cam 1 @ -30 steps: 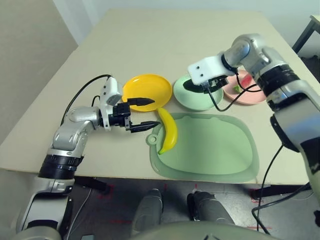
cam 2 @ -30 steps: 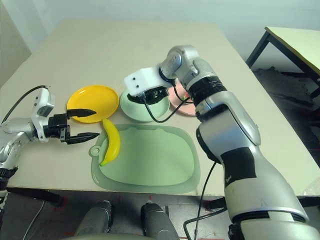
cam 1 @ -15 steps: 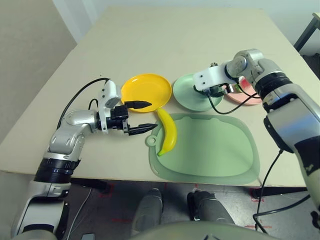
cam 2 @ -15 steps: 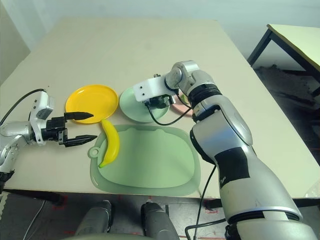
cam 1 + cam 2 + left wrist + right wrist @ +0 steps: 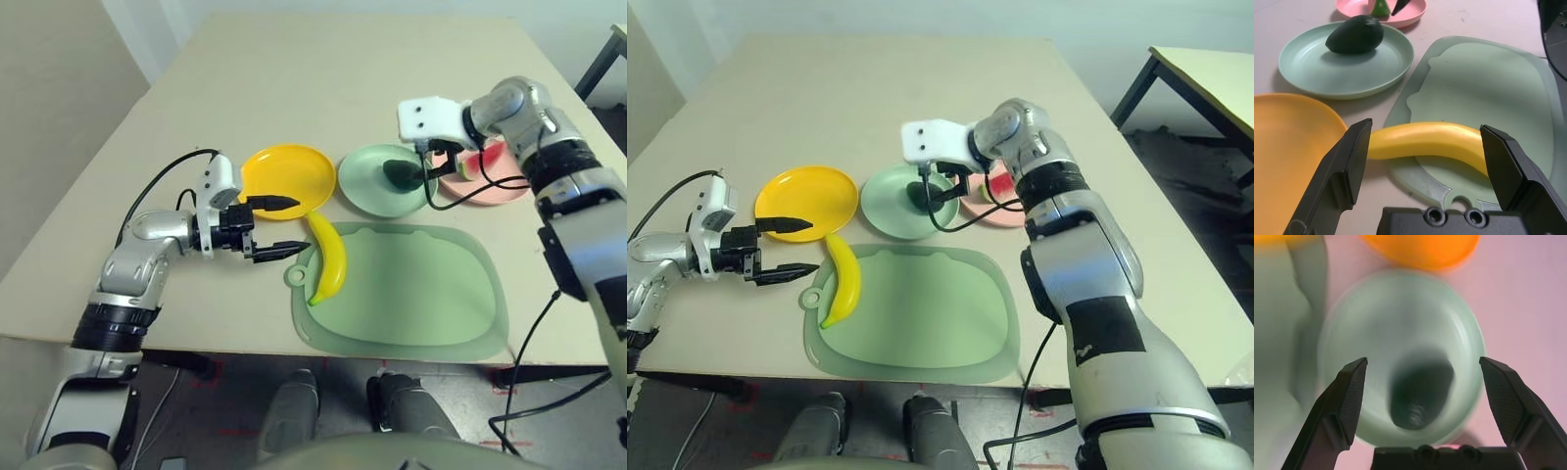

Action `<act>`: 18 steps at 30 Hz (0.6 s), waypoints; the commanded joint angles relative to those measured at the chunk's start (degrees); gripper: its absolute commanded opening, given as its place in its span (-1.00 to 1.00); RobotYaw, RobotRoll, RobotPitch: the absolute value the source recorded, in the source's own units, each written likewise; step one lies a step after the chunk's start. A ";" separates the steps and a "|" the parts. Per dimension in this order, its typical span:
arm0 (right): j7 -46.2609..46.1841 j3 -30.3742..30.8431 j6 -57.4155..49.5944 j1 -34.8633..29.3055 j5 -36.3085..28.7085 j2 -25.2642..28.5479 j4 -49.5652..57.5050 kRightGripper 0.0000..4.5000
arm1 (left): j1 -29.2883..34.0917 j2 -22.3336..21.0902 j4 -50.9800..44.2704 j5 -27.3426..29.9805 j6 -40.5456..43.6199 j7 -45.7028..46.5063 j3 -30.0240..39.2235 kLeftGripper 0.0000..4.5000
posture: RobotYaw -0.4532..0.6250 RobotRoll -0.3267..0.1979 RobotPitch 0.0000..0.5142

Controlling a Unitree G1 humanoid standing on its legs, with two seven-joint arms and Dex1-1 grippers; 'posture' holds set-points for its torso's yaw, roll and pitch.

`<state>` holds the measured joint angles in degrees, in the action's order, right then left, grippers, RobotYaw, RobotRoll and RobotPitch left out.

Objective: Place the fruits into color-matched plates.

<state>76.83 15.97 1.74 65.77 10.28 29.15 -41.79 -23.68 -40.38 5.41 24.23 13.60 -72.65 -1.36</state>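
1. Two of the three fruits already sat on matching plates in the left eye view: the avocado (image 5: 400, 174) on the mint plate (image 5: 364, 188), the watermelon wedge (image 5: 464, 168) on the pink plate (image 5: 502, 182). The banana (image 5: 329, 257) lay half on the green mat (image 5: 421, 294), just beside the yellow plate (image 5: 284, 172). The left tool (image 5: 277, 227) stood wide just beside the banana; a careless push could have slid it further onto the mat.

2. In the right eye view, the right tool (image 5: 942, 188) hung close over the avocado with its cable (image 5: 970, 219) drooping across the plates; in pulling away, the cable might have snagged a plate rim.

3. The left wrist view showed the left tool's fingers (image 5: 1347, 164) spread wide to either side of the banana's length. Closing along the curve rather than across it risked the fruit squirting out.

4. The right wrist view showed the right tool's fingers (image 5: 1349, 396) wide apart above the avocado, holding nothing; dipping could have knocked it off the mint plate.
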 commanded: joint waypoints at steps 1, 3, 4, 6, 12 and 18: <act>-0.05 -3.91 -14.84 -6.09 -5.33 1.87 17.08 0.99 | -0.40 -0.25 0.69 -0.71 -0.49 -1.05 -0.49 1.00 | -0.04 0.25 -0.49; -2.08 -6.65 -24.18 -10.77 -8.58 2.21 26.01 0.99 | -0.46 -0.25 0.69 -0.74 -0.49 -1.22 -0.42 1.00 | -0.04 0.25 -0.48; -2.93 -7.48 -27.35 -12.32 -9.73 2.37 29.09 0.99 | -0.42 -0.24 0.62 -0.74 -0.48 -1.24 -0.40 1.00 | -0.04 0.25 -0.48; -5.11 -10.95 -32.81 -17.52 -14.19 1.85 36.52 0.99 | -0.17 -0.20 0.36 -0.73 -0.48 -1.24 -0.43 1.00 | -0.04 0.25 -0.47; -11.85 -14.19 -36.67 -33.77 -20.62 1.32 50.92 0.99 | 0.39 -0.63 0.24 -1.60 -0.81 -1.50 -1.03 1.00 | -0.03 0.25 -0.47; -16.56 -14.50 -28.51 -43.83 -24.02 -2.00 54.75 0.99 | -0.88 -0.72 0.28 -2.32 -0.43 -2.62 -1.87 1.00 | -0.06 0.25 -0.48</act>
<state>60.74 1.93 -30.64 23.16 -12.28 27.58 11.82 -23.89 -40.74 5.77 22.72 13.23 -74.56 -2.49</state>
